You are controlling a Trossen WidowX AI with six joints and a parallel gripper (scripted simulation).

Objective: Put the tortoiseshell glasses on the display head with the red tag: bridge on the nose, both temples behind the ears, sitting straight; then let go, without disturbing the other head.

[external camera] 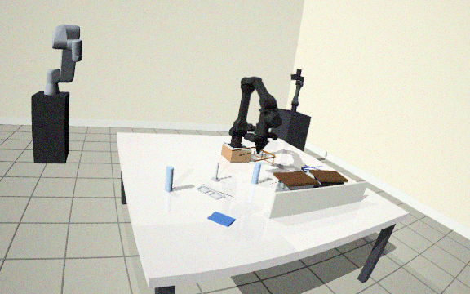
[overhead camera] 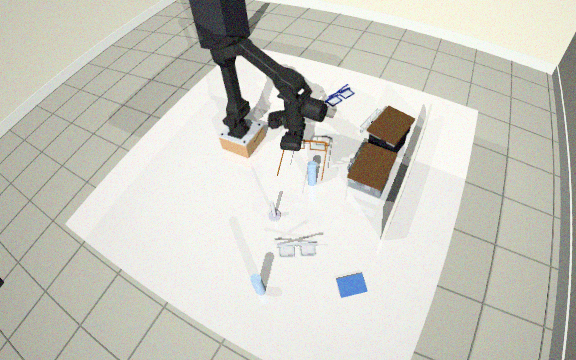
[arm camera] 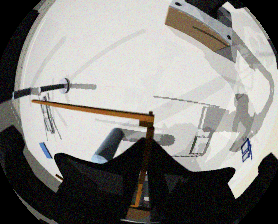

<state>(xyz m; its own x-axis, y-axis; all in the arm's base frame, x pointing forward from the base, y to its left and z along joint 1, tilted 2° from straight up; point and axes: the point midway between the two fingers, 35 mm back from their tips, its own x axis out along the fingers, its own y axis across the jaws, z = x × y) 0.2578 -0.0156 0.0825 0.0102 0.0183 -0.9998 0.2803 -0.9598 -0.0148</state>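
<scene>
The tortoiseshell glasses (overhead camera: 325, 162) (external camera: 268, 153) (arm camera: 90, 109) look orange-brown and hang above the table with both temples spread open. My gripper (external camera: 260, 152) (arm camera: 146, 141) is shut on their front frame. In the top view the fingertips are hidden under the wrist. One temple runs left across the wrist view from the frame's corner. In the top view the temples point toward the lower part of the picture. Neither display head can be clearly made out, and no red tag can be seen.
Light blue cylinders (overhead camera: 312, 173) (external camera: 255, 173) (arm camera: 109, 145) and a thin post on a round foot (overhead camera: 274, 215) (external camera: 215, 179) stand nearby. Clear glasses, blue glasses (overhead camera: 340, 95) (arm camera: 246, 150) and a blue pad (overhead camera: 351, 285) (external camera: 221, 219) lie around. Two brown-topped boxes (overhead camera: 373, 165) (external camera: 295, 178) stand by a white panel (external camera: 317, 199).
</scene>
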